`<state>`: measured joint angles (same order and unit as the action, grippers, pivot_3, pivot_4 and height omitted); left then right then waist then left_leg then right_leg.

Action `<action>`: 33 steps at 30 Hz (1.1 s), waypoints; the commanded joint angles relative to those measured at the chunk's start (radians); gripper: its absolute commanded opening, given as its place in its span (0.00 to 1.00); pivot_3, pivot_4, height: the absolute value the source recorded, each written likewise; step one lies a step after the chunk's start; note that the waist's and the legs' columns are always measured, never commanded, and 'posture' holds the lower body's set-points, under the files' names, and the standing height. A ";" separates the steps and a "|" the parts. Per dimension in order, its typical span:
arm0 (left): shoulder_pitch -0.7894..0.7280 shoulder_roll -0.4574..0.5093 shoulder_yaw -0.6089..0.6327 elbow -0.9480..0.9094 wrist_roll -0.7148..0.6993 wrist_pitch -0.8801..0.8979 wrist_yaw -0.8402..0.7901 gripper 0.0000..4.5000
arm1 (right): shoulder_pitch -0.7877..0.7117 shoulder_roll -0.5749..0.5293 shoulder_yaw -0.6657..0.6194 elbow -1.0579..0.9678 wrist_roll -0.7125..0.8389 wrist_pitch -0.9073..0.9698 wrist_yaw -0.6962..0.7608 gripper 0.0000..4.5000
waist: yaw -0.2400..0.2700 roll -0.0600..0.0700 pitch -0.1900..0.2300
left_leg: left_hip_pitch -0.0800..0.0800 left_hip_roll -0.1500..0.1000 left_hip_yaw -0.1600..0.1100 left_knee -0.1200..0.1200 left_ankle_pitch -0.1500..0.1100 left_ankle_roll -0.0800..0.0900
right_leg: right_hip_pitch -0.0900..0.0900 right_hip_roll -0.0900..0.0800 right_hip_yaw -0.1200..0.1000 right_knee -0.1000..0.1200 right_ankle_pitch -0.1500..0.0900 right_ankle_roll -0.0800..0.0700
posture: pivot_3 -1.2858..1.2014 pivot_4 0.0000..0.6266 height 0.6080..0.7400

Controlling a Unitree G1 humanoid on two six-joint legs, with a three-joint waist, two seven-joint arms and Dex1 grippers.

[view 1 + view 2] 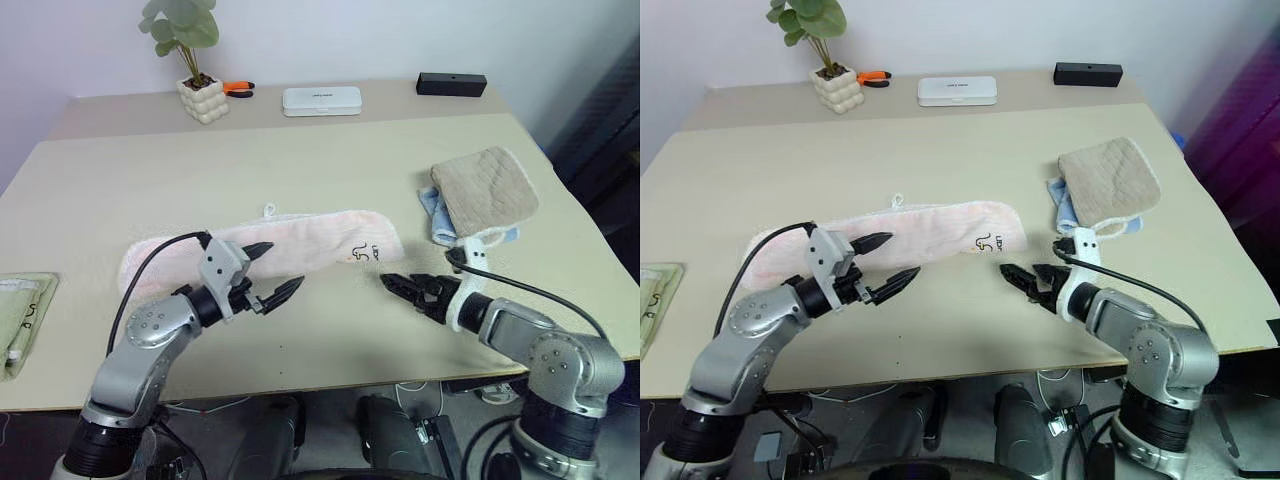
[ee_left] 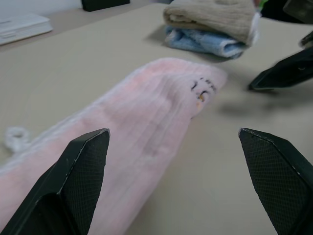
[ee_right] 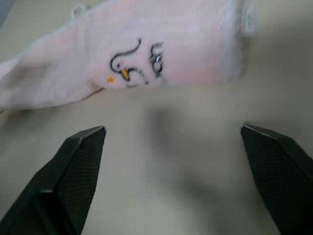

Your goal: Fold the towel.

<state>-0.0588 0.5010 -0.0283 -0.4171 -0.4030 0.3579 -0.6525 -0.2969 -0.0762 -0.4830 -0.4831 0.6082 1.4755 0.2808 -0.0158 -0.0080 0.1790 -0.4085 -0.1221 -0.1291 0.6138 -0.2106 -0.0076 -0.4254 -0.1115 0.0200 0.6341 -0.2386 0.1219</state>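
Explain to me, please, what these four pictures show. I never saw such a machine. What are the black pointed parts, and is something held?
This is a humanoid robot with two arms. The two wide pictures come from cameras in its head, looking down at a table. The two close pictures come from cameras on its wrists, looking along the fingers. The black pointed parts are those fingers: the left gripper and the right gripper. Both are open and hold nothing. Just beyond them lies the pink towel, folded into a long strip, with small dark embroidery near its right end. To the right is a beige quilted towel on blue cloth. At the back stand a potted plant, a white case and a black box.
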 commanded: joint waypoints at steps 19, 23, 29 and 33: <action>0.013 -0.008 0.052 0.005 -0.001 -0.058 0.000 0.96 | -0.254 0.215 -0.250 0.237 -0.023 -0.095 -0.362 0.01 | 0.002 0.001 -0.009 | 0.002 0.000 -0.001 -0.001 0.000 0.000 | 0.004 0.003 -0.001 -0.003 0.001 -0.002 | 0.52 0.24 1.00; -0.020 -0.018 0.048 0.038 0.004 -0.060 0.003 0.96 | -0.262 0.119 -0.249 0.157 0.010 -0.078 -0.344 0.01 | 0.004 0.003 -0.008 | 0.001 0.000 -0.002 -0.001 0.000 0.000 | 0.003 0.003 -0.001 -0.003 0.001 -0.002 | 0.52 0.24 1.00; -0.031 -0.029 0.050 0.067 0.012 -0.072 0.004 0.96 | -0.228 -0.099 -0.162 0.024 0.052 -0.007 -0.248 0.01 | 0.000 0.004 -0.007 | 0.000 0.000 -0.002 -0.002 0.000 0.000 | 0.001 0.003 -0.001 -0.003 0.001 -0.001 | 0.52 0.24 1.00; -0.036 -0.034 0.051 0.086 0.020 -0.083 0.004 0.96 | -0.211 -0.271 0.018 -0.029 0.051 -0.060 -0.136 0.01 | -0.002 0.005 -0.006 | 0.000 0.001 -0.001 -0.002 0.000 0.000 | 0.001 0.001 -0.001 -0.003 0.000 -0.002 | 0.52 0.24 1.00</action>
<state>-0.0855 0.4685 0.0121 -0.3202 -0.3897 0.2971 -0.6479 -0.5042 -0.3126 -0.5460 -0.4490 0.6398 1.4531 0.0886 -0.0178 -0.0029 0.1727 -0.4089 -0.1214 -0.1298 0.6122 -0.2103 -0.0075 -0.4245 -0.1104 0.0187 0.6309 -0.2387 0.1197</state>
